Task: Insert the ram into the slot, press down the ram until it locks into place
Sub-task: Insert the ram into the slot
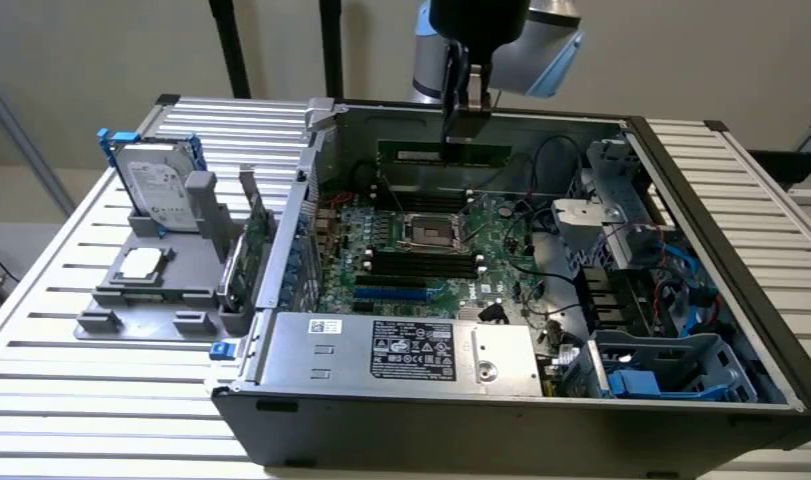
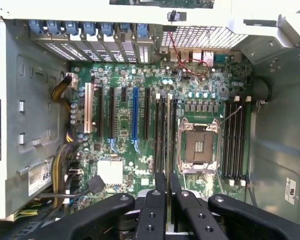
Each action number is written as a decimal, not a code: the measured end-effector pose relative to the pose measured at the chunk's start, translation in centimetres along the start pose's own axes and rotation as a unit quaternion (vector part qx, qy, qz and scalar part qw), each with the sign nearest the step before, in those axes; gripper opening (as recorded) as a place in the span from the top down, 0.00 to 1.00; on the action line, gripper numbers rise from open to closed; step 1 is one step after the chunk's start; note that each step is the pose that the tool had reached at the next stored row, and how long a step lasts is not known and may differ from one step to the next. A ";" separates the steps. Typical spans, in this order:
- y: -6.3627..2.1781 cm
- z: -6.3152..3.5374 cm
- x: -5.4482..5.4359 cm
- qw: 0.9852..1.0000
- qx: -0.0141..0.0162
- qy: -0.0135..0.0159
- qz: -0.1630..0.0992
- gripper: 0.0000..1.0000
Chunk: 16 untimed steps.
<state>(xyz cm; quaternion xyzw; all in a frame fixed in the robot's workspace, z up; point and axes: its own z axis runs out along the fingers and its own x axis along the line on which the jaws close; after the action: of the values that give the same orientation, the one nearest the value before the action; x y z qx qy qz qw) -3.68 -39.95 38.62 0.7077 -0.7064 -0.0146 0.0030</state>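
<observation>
A hard drive (image 1: pixel 160 188) stands beside the open computer case (image 1: pixel 512 438).

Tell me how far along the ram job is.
Done: the tool is shut on the ram, held up inside the open case. In hand: it hangs above the motherboard, edge-on over the black slots beside the processor socket. Left: the ram is not yet seated in a slot, nor pressed down.

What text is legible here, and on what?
"68": white sticker on the grey metal housing, rest cut off.
Power supply label: too blurred.
Hard drive label: too blurred.
Corner sticker: too small.
Nothing readable on the ram held in the hand.
</observation>
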 end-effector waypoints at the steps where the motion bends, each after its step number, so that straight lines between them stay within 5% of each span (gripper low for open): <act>1: 0.00 0.18 0.0 1.000 0.000 0.000 0.002 0.86; 16: -0.07 2.91 0.0 1.000 0.000 0.000 0.004 0.86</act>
<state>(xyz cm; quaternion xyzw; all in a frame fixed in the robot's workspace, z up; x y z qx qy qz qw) -3.68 -39.95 35.70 0.7049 -0.7091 -0.0147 0.0029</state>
